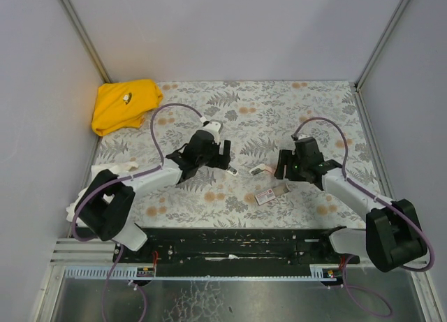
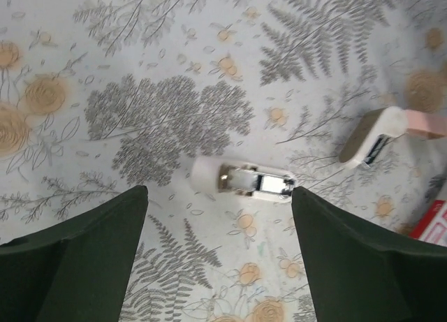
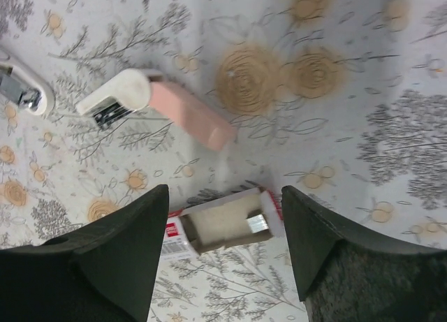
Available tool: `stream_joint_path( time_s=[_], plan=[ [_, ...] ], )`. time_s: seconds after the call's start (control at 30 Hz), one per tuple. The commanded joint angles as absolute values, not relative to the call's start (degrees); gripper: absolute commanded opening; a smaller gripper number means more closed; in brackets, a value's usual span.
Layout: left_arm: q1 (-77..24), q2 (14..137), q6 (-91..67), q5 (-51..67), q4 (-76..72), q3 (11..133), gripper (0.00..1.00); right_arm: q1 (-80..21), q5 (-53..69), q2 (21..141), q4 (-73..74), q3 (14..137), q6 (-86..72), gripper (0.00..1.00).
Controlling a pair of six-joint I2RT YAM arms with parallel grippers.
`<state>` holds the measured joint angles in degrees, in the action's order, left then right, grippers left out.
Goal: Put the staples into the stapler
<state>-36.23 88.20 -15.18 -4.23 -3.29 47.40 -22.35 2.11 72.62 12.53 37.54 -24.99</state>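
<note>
**Stapler in two pieces, staples boxed, both grippers empty**

Top view: the left gripper (image 1: 229,163) and right gripper (image 1: 281,167) hang low over the flowered table (image 1: 314,119), facing each other. Between them lie a small white part (image 1: 235,172) and the pink-and-white stapler (image 1: 260,170). The box (image 1: 271,194) sits just nearer the arm bases. At this size I cannot tell how the two pieces relate.

Left wrist view: the fingers (image 2: 77,259) stand wide, holding nothing. The white part (image 2: 241,180) lies flat on the table between them, a bright metal channel facing up. The stapler (image 2: 394,130) lies apart, off to the right.

Right wrist view: the jaws are wide and empty, straddling the open box (image 3: 174,239). Its tray holds the staples (image 3: 258,224) at one end. The stapler (image 3: 164,105) lies just beyond the box, not touching it.

Assessment: the staples look light, thin and brittle, and a hard pinch or a bend would likely break the strip. They are best taken gently by the long sides, mid-length. The stapler appears to be light, smooth plastic, apt to skid. It should be held across its flanks.
</note>
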Motion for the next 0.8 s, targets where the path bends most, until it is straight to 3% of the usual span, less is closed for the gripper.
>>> stream_joint_path(
  time_s=[0.0, 0.37, 0.63, 0.77],
  plan=[
    [-40.39, 86.80, -11.08, -5.14, -3.63, 52.63, 0.84, -16.22, 7.34, 69.43, 10.00, 36.20, -22.89, 0.73],
    [-49.85, 109.56, -5.92, -1.19, 3.82, 73.73, 0.80, -7.17, 16.93, 64.26, 7.00, 31.26, -25.48, 0.74],
    [-50.27, 116.02, -5.45, -2.26, 6.43, 77.15, 0.77, -6.90, 18.81, 61.42, 6.55, 28.98, -27.03, 0.75],
    [-50.33, 116.58, -5.98, -1.65, 6.81, 76.26, 0.65, -6.94, 20.82, 61.59, 4.42, 27.81, -28.91, 0.75]
  ],
)
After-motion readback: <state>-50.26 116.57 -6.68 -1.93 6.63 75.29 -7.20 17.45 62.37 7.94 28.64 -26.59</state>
